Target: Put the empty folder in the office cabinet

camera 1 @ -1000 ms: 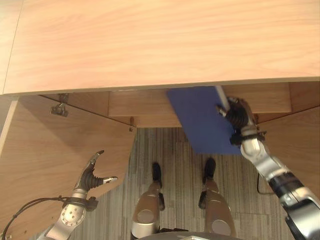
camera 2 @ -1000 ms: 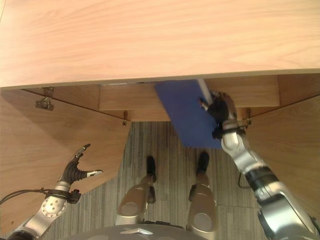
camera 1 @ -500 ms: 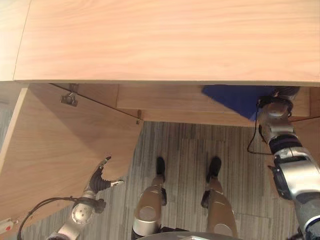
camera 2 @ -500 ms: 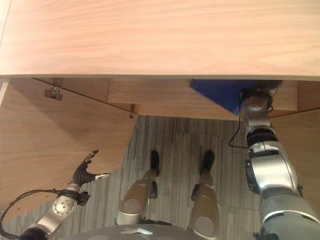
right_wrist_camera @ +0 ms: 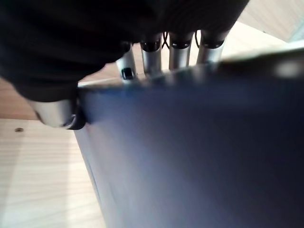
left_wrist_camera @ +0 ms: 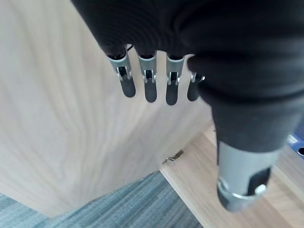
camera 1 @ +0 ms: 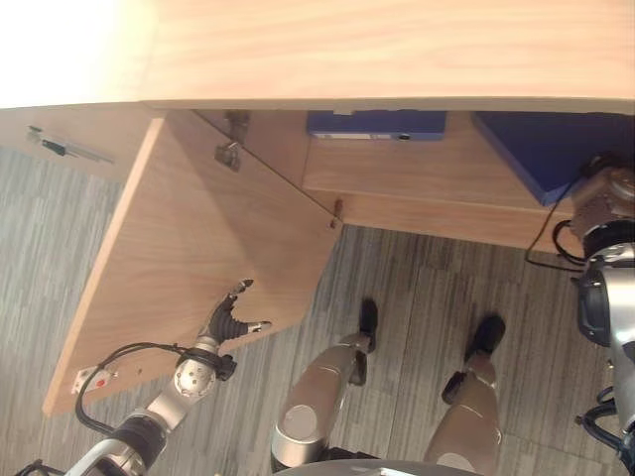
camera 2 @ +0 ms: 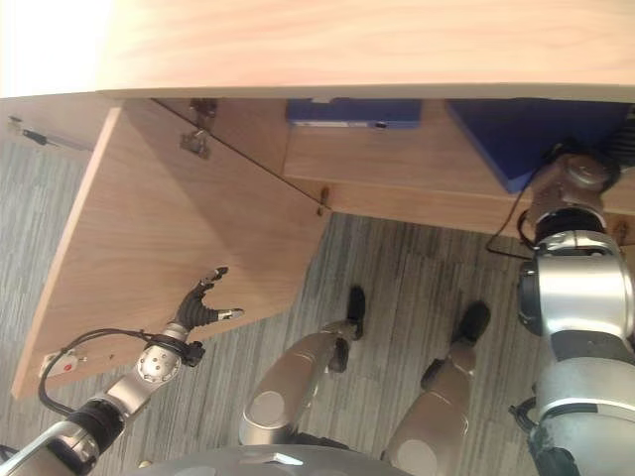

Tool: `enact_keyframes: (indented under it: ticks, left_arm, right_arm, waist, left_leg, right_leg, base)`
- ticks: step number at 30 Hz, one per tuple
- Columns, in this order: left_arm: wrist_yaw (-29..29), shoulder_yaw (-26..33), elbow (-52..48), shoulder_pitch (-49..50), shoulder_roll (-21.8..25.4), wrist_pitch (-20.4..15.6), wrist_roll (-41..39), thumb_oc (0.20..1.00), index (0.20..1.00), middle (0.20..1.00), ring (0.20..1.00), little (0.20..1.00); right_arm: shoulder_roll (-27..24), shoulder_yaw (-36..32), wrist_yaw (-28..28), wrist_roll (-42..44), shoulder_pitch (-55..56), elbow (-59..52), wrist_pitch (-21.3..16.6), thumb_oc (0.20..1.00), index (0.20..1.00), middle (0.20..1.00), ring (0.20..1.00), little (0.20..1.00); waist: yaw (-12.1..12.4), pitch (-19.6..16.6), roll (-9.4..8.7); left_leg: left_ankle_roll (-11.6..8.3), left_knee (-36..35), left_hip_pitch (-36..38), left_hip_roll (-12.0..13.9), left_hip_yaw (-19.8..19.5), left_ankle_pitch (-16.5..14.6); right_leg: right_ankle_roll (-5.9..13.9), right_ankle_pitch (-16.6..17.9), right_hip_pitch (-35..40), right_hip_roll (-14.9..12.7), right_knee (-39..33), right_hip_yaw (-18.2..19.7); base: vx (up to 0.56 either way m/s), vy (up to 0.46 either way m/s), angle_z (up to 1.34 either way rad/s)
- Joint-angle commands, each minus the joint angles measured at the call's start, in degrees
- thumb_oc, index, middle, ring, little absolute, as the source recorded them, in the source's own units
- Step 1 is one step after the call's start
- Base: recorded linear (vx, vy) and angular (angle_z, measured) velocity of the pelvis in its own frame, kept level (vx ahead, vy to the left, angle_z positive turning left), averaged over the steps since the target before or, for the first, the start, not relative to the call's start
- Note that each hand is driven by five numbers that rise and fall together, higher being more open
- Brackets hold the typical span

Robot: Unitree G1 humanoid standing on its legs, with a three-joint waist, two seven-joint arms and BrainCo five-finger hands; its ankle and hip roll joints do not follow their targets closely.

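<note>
The blue folder stands tilted inside the open office cabinet, at its right end, partly hidden under the cabinet's top. My right hand is shut on the folder: its fingers lie behind the upper edge and the thumb presses the near face. My right forearm reaches in from the right. My left hand hangs open in front of the swung-out cabinet door, with straight fingers and nothing in it.
Another blue binder lies flat deeper in the cabinet, left of the folder. The open door reaches out to the left on its hinge. Grey carpet covers the floor in front of the cabinet.
The camera has swung, so the whole picture has shifted. My right hand has carried the folder from in front of the cabinet into its right end. The left hand stays open.
</note>
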Motion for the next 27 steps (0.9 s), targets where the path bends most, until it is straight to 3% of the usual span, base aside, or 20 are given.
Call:
enact_keyframes:
  ticks: [1, 5, 8, 13, 14, 18, 20, 27]
  left_arm:
    - [3.0, -3.3, 1.3, -0.8, 3.0, -0.7, 0.9, 0.859, 0.859, 0.859, 0.859, 0.859]
    - [4.2, -7.2, 1.9, -5.3, 2.3, -1.0, 2.4, 0.843, 0.843, 0.843, 0.843, 0.843]
    - [5.2, -8.5, 2.8, -6.6, 0.7, -0.3, 3.2, 0.824, 0.824, 0.824, 0.824, 0.824]
    - [4.8, -9.6, 3.0, -5.7, -1.4, 0.1, 3.5, 0.818, 0.818, 0.818, 0.818, 0.818]
    - [4.3, -9.7, 2.8, -4.0, -3.3, 0.1, 3.0, 0.784, 0.784, 0.784, 0.784, 0.784]
    - [3.9, -10.1, 2.2, -3.0, -3.6, 0.1, 2.9, 0.787, 0.787, 0.787, 0.787, 0.787]
    - [3.5, -10.5, 1.6, -1.9, -4.0, 0.2, 3.4, 0.762, 0.762, 0.762, 0.762, 0.762]
    - [4.2, -10.7, 1.2, -2.1, -5.0, 0.6, 3.1, 0.746, 0.746, 0.746, 0.746, 0.746]
  right_arm:
    - [1.2, -0.9, -5.3, 7.9, 1.0, -4.4, -7.4, 0.200, 0.200, 0.200, 0.200, 0.200]
    - [2.2, -4.0, -8.9, 12.0, 1.2, -4.4, -11.0, 0.200, 0.200, 0.200, 0.200, 0.200]
    - [4.9, -5.7, -11.7, 13.8, 0.4, -3.7, -12.3, 0.200, 0.200, 0.200, 0.200, 0.200]
    - [5.5, -5.7, -12.7, 14.4, -0.9, -2.7, -12.5, 0.200, 0.200, 0.200, 0.200, 0.200]
    - [4.2, -5.8, -13.9, 14.1, -1.9, -1.3, -12.0, 0.200, 0.200, 0.200, 0.200, 0.200]
    - [3.2, -5.2, -14.4, 13.1, -2.6, -0.9, -11.4, 0.200, 0.200, 0.200, 0.200, 0.200]
    - [1.4, -4.1, -15.1, 11.6, -4.0, 0.0, -10.5, 0.200, 0.200, 0.200, 0.200, 0.200]
    - [-2.3, -6.8, -18.2, 14.9, -5.5, 2.1, -12.2, 0.200, 0.200, 0.200, 0.200, 0.200]
  waist:
    - [-1.5, -1.0, -1.99]
    - [-2.1, -0.6, -2.28]
    - [-2.0, -1.2, -1.93]
    - [-2.0, -2.6, -1.05]
    - [-1.5, -3.6, -0.06]
    - [-1.1, -3.9, 0.48]
    - [0.1, -4.6, 1.87]
    - [1.3, -5.6, 3.98]
  left_leg:
    - [-5.66, -0.4, 4.5, 5.5, -7.6, -6.7]
    - [-6.91, 0.4, 6.0, 5.6, -10.9, -8.1]
    - [-7.75, 2.0, 4.9, 6.1, -13.5, -8.1]
    - [-8.10, -0.7, 5.2, 7.4, -14.5, -6.9]
    - [-8.33, -3.4, 5.3, 8.1, -14.6, -5.5]
    - [-8.36, -4.5, 5.3, 8.4, -14.5, -4.9]
    - [-8.45, -7.4, 5.8, 9.2, -14.1, -3.3]
    - [-8.60, -10.6, 6.3, 9.6, -14.3, -1.8]
  right_leg:
    - [7.95, 2.5, -5.4, -1.4, -6.2, 2.4]
    - [8.08, 3.8, -4.6, -0.4, -6.4, 5.2]
    - [7.89, 5.8, -3.0, -0.4, -5.9, 3.9]
    - [7.61, 5.4, -2.3, 0.2, -4.9, 2.1]
    - [7.45, 4.7, -2.3, 0.4, -4.8, 1.3]
    - [7.29, 4.3, -2.3, 0.6, -4.8, 1.2]
    - [6.97, 3.1, -2.8, 1.2, -4.4, 1.2]
    - [6.51, 1.2, -4.5, 1.5, -2.5, 1.8]
  base:
    - [0.29, -0.236, -0.07]
    - [0.14, -0.253, 0.32]
    - [0.09, -0.272, 1.15]
    - [0.07, -0.085, 0.22]
    - [0.13, -0.087, -0.10]
    - [0.07, -0.017, 0.08]
    - [0.11, -0.021, 0.22]
    - [0.06, 0.003, 0.06]
